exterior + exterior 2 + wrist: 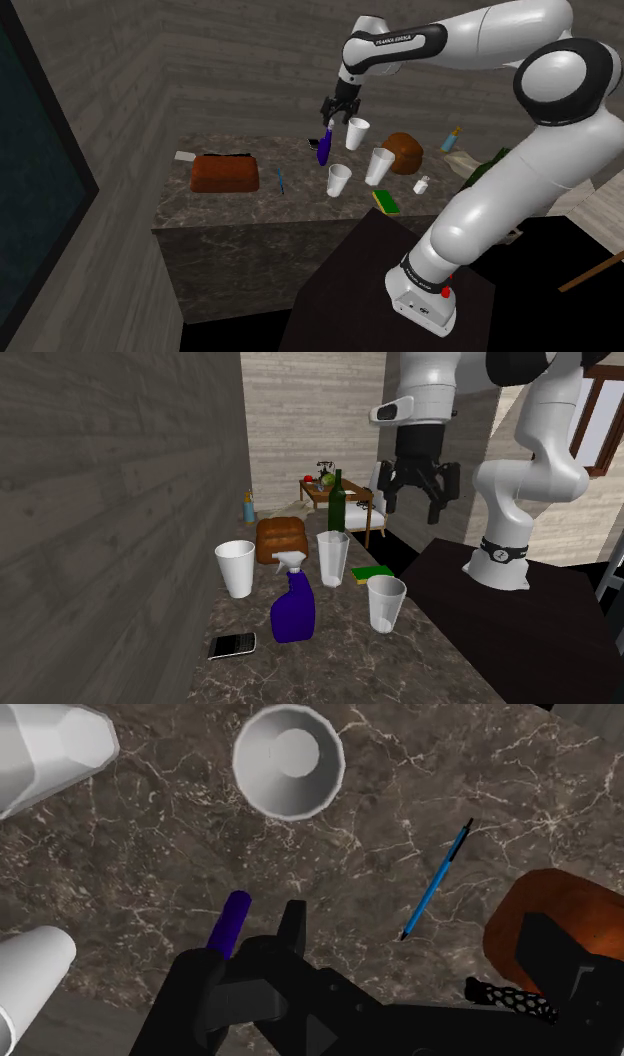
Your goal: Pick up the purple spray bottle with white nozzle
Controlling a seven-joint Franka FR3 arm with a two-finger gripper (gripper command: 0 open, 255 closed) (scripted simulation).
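I have the end effector (418, 492) hanging above the worktop (330, 667), its two fingers spread wide with nothing between them. The spray bottle (293, 610) stands upright on the dark marbled worktop, purple with a pale nozzle on top. A phone (232, 645) lies just beside its base. Three white cups stand around it: one (236, 567) toward the wall, one (332, 557) behind it and one (386, 602) on the stand's side.

In the second exterior view the end effector sits higher than the bottle, off to that view's right and apart from it. In the shoulder view it appears just above the bottle's nozzle, and I cannot judge the gap from there.

On the wrist view a narrow purple strip of the bottle pokes out beside the left finger, with the rest hidden behind the black body. I cannot tell from that view whether anything touches it. Past the fingers I see a cup from above and a blue pen (436, 882) lying flat. A brown bag (560, 919) is partly cut off at the edge. Behind the cups, there is a brown loaf of bread.
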